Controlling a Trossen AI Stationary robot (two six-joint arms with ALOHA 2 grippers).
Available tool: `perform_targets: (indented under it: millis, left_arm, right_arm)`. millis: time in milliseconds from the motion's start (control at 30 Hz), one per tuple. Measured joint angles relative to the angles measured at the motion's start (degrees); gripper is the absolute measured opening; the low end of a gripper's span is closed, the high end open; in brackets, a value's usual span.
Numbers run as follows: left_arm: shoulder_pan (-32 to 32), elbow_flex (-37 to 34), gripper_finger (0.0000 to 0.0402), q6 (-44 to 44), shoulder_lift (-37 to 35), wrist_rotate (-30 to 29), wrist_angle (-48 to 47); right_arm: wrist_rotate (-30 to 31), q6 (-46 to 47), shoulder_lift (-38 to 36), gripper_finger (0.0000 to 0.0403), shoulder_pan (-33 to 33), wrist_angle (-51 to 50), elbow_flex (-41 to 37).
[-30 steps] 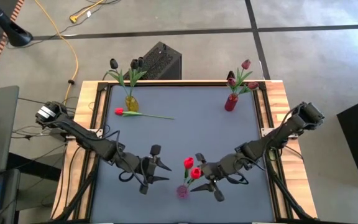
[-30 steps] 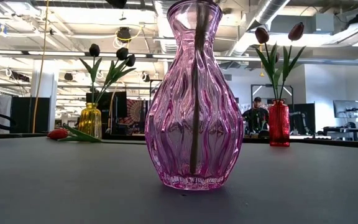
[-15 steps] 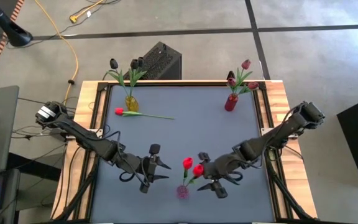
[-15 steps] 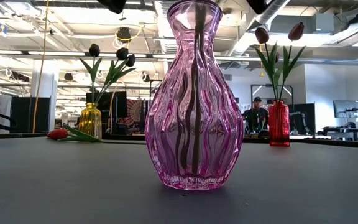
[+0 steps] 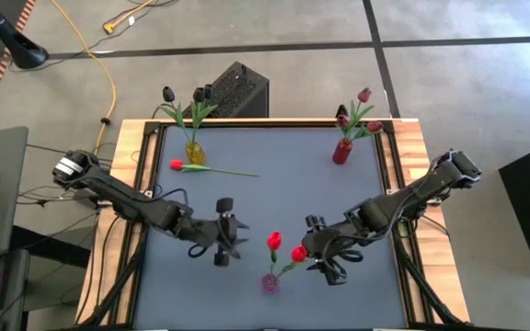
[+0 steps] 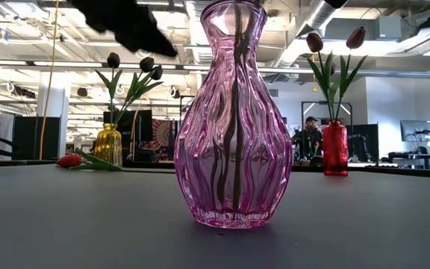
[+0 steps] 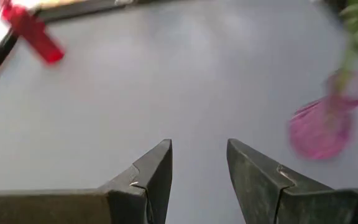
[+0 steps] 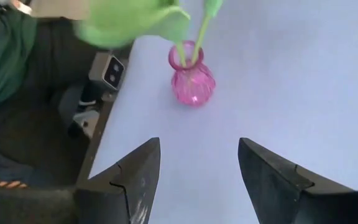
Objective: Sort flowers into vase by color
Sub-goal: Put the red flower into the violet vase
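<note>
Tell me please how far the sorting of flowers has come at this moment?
Mostly done. The yellow vase holds near-black tulips, the red vase holds dark crimson ones, and the pink vase holds two bright red tulips. Nothing is in hand: the left gripper and the right gripper are open and empty beside the pink vase. Left: one red tulip lies on the table near the yellow vase.

The high view looks straight down on the whole table point(image 5: 274, 193), the low view sits at surface height right before the pink vase point(image 6: 235, 112) facing the far edge, and both wrist views share that vase.
</note>
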Motion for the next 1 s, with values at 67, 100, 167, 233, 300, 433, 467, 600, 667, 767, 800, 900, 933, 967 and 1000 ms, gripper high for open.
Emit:
perform_targets:
  millis: [67, 100, 167, 233, 300, 433, 467, 600, 667, 767, 800, 900, 933, 967, 1000]
  left_arm:
    - [2.00, 0.00, 0.0143, -0.73, 0.00, 0.01, -2.68]
    - [3.13, 0.00, 0.0143, -0.80, 0.00, 0.01, -4.01]
    - [5.50, 0.00, 0.0143, -0.85, 0.00, 0.06, -7.35]
    - [8.33, 0.00, 0.0143, -0.97, 0.00, 0.23, -11.62]
    - [11.29, 0.00, 0.0143, -0.90, 0.00, 0.52, -15.28]
    - [17.29, 0.00, 0.0143, 2.69, 0.02, 1.67, -20.73]
    - [18.73, 0.00, 0.0143, 4.13, 0.02, 1.69, -21.64]
    - [24.97, 0.00, 0.0143, 10.76, 0.02, 2.60, -23.86]
    - [28.55, 0.00, 0.0143, 13.83, 0.26, 4.86, -23.95]
    - [33.63, 0.03, 0.0143, 17.59, 1.10, 8.70, -24.92]
    - [34.97, 0.21, 0.0143, 18.94, 2.03, 9.75, -24.82]
    - [38.54, 0.70, 0.0143, 22.08, 4.73, 10.75, -26.70]
    - [39.44, 1.37, 0.0143, 22.79, 6.01, 10.83, -27.45]
    - [40.28, 2.19, 0.0143, 23.42, 7.55, 10.80, -27.69]
    - [40.95, 2.85, 0.0143, 24.04, 8.94, 10.74, -28.44]
  right_arm:
    - [0.05, 0.00, -0.09, 0.0244, 0.00, -2.00, 0.57]
    - [0.21, 0.01, -0.31, 0.0244, 0.00, -2.65, 0.63]
    - [0.82, 0.05, -0.80, 0.0244, 0.00, -4.38, 0.63]
    - [3.04, 0.15, -1.92, 0.0244, 0.29, -5.88, 0.63]
    - [5.75, 0.17, -3.37, 0.0244, 0.85, -7.48, 0.63]
    - [10.97, 0.16, -6.31, 0.0244, 2.49, -9.18, 0.63]
    - [11.85, 0.15, -7.01, 0.0244, 2.84, -9.36, 0.63]
    - [13.24, 0.15, -9.08, 0.0244, 4.13, -9.52, 0.63]
    - [13.53, 0.13, -9.45, 0.0244, 4.72, -9.72, 0.63]
    - [13.59, 0.13, -9.75, 0.0244, 5.16, -10.75, 0.63]
    - [13.63, 0.11, -9.77, 0.0244, 5.16, -11.28, 0.63]
    - [13.78, 0.09, -9.75, 0.0244, 5.16, -12.88, 0.61]
    - [14.37, 0.08, -9.75, 0.0244, 5.16, -13.09, 0.61]
    - [15.12, 0.04, -9.75, 0.0244, 5.16, -13.25, 0.61]
    - [15.63, -0.07, -9.77, 0.0244, 5.16, -13.80, 0.61]
